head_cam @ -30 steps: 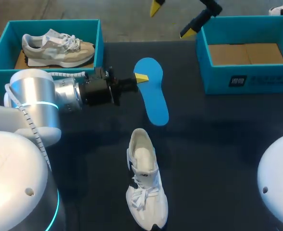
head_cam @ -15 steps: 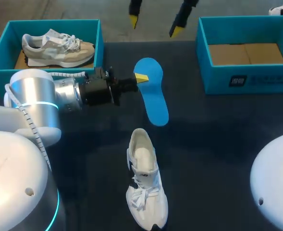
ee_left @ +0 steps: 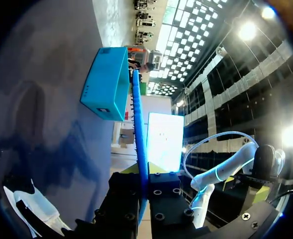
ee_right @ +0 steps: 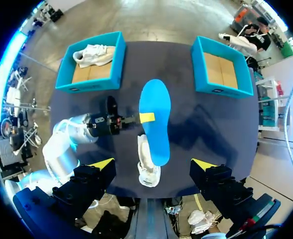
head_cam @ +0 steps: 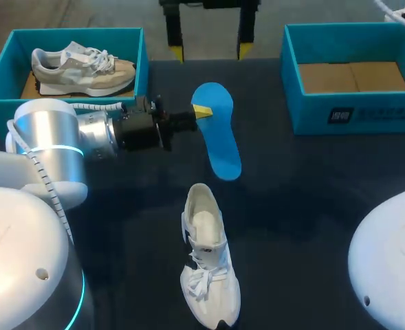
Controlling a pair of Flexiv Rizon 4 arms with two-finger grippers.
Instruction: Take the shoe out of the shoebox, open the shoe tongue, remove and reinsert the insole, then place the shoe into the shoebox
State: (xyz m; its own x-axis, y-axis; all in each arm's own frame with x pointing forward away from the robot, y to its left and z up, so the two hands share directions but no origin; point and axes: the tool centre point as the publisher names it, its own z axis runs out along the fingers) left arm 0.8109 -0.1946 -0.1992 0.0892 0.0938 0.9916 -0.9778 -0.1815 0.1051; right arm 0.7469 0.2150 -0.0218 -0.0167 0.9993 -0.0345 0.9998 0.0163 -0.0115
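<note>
Blue insole (head_cam: 216, 134) is pinched by its side edge in the left gripper (head_cam: 201, 111). The two fingers are shut tight on it, and it seems to hang flat well above the table (head_cam: 312, 206). The white shoe (head_cam: 206, 265) lies loose on the table at 6 o'clock from the insole. Its hole faces the insole and its toe points away. The empty shoebox (head_cam: 354, 110) sits at 2 o'clock from the shoe. The right gripper (head_cam: 210, 50) hangs high at 12 o'clock. Its fingers are spread wide and it holds nothing.

Lots could go wrong from here. The grip is only on a thin bit of edge, so the soft insole could sag, twist or slip out if the arm swings fast.

Nothing holds the shoe down. If the insole gets pushed in now, the shoe may slide away or roll on its side. The right gripper should pin it first.

The wide front end of the insole looks to point away from the shoe. If it goes in that way, it could fold, bunch up or get stuck at the hole.
</note>
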